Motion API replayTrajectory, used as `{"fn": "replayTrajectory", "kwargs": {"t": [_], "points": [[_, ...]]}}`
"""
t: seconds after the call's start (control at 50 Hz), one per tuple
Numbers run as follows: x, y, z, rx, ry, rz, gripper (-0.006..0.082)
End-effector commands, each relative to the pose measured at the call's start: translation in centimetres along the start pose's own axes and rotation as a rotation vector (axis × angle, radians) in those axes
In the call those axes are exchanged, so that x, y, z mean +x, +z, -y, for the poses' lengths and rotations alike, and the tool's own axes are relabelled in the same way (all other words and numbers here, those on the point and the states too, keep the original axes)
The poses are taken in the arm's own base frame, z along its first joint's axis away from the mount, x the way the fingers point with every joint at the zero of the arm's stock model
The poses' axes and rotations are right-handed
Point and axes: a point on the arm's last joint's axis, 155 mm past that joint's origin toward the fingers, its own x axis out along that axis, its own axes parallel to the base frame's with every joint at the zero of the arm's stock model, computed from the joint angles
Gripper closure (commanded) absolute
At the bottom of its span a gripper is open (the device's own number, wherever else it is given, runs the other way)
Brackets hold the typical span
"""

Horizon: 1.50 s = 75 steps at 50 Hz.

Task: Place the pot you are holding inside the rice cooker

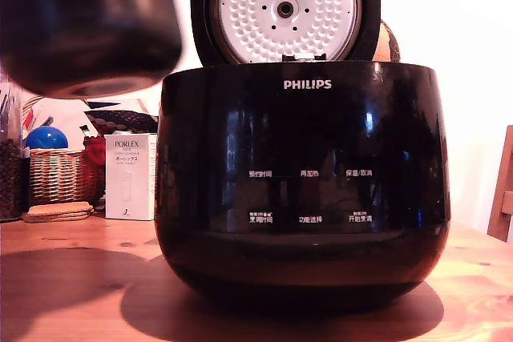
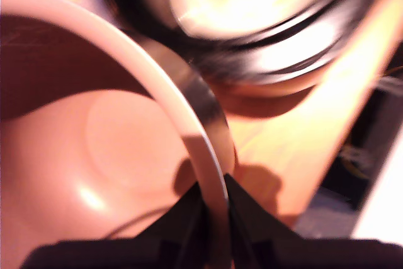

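Above table — hand [image 2: 214,218] pinches pot [image 1: 88,26].

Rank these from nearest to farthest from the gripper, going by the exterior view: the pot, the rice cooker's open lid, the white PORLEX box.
The gripper itself shows only in the wrist view, clamped on the pot's rim.
1. The pot: in its grip, upper left of the exterior view.
2. The rice cooker's open lid: just right of the pot.
3. The white PORLEX box: down on the table, below the pot.
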Motion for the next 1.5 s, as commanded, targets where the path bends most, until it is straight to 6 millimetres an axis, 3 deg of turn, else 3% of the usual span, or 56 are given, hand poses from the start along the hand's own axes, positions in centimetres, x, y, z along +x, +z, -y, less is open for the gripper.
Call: {"fn": "replayTrajectory", "kwargs": {"t": [0.0,0.3,0.78,1.48], "points": [[-2.4,2.4,-0.2,0.017,0.031,0.113,0.0788],[-5.1,5.7,2.7,0.104,-0.034,0.238,0.0788],[-4.3,10.2,5.5,0.191,-0.107,0.262,0.0789],[1.5,14.1,7.1,0.27,-0.178,0.176,0.0789]]}}
